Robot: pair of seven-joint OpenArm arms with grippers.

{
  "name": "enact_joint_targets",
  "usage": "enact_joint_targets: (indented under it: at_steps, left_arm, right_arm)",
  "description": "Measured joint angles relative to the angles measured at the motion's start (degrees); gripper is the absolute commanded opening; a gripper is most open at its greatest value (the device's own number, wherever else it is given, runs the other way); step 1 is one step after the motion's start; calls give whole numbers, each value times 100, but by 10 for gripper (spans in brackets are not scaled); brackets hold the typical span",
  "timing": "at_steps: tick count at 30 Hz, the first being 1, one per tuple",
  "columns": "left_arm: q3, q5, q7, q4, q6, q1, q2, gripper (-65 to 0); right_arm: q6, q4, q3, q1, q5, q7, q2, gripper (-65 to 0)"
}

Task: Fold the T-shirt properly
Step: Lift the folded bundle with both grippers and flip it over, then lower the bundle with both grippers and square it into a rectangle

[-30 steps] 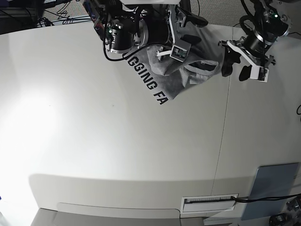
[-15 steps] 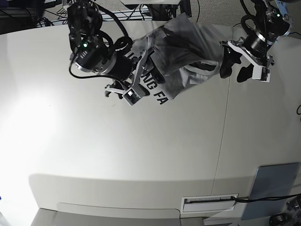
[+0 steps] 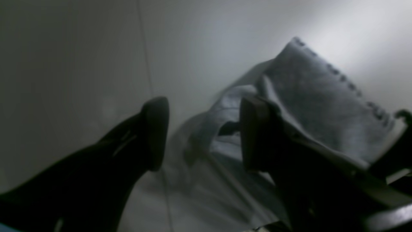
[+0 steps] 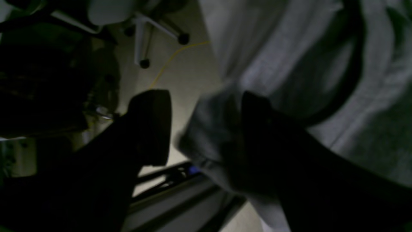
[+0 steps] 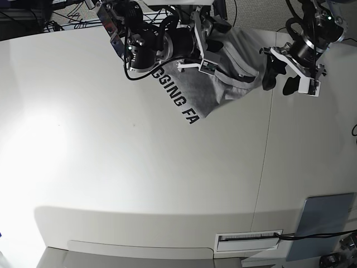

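The heather-grey T-shirt lies crumpled at the table's far edge, its black lettering facing left-front. My right gripper is at the shirt's upper part, and cloth lies below it. In the right wrist view this gripper is open, with a fold of the T-shirt beyond one finger. My left gripper hovers just right of the shirt's edge. It is open with nothing held, and the T-shirt lies beyond its fingers.
A grey-blue flat pad sits at the front right corner. A white slotted label lies near the front edge. A seam runs across the table. A chair base and cables are on the floor behind.
The right arm had swung out to the left with its gripper empty, and it is now back at the far edge over the shirt. The left arm has barely moved.
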Motion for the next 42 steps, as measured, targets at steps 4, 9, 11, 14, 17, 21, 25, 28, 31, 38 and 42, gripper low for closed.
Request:
enact_joint_targets:
  at_steps: [4,9,11,14,17,21,25,28,31,38,42]
  left_arm:
    - [0,76,-48,0,0,0,0,-316]
    - [0,-22,-50,0,2,-2,-2,-325]
    - [-2,-356,-4,0,-175,-2,-2,-390]
    - [116,-1064,343,2,-776,0,-2,-546]
    - [511,-1233,527,2,-916,96,-7,-622]
    - [1110,-1021,509,-2,-721,501,-7,-622]
    - [1346,-492,-155,-278,-481,848,-9,-622]
    - [1497,-361,-592,-621,-568,1110,-22,-622]
    - [1700,-160,-772,-1084,-592,1128,-15,-622]
    - [1921,291,-1257,-2133,-579,691,-15,-622]
    - [1952,315,-1294,-2479,-415,155,-13,-622]
  right_arm:
    - [140,662,94,4,120,125,9,-310]
    - [136,1097,752,20,-822,713,-7,-311]
    - [-98,1040,1062,46,-1388,938,-4,-331]
    - [-339,734,1362,136,-1753,1296,-7,-445]
    - [-330,131,1392,356,-1884,1462,-7,-563]
    - [-332,-822,1274,772,-2041,1751,-24,-636]
    - [-339,-1569,1032,1263,-2087,1801,-125,-649]
    - [-334,-2026,778,1530,-2208,1821,-225,-650]
    - [-313,-2371,584,1687,-2409,1845,-243,-650]
    - [-431,-2524,723,1729,-2844,1845,-160,-650]
    - [-452,-2524,920,1729,-2857,1779,103,-650]
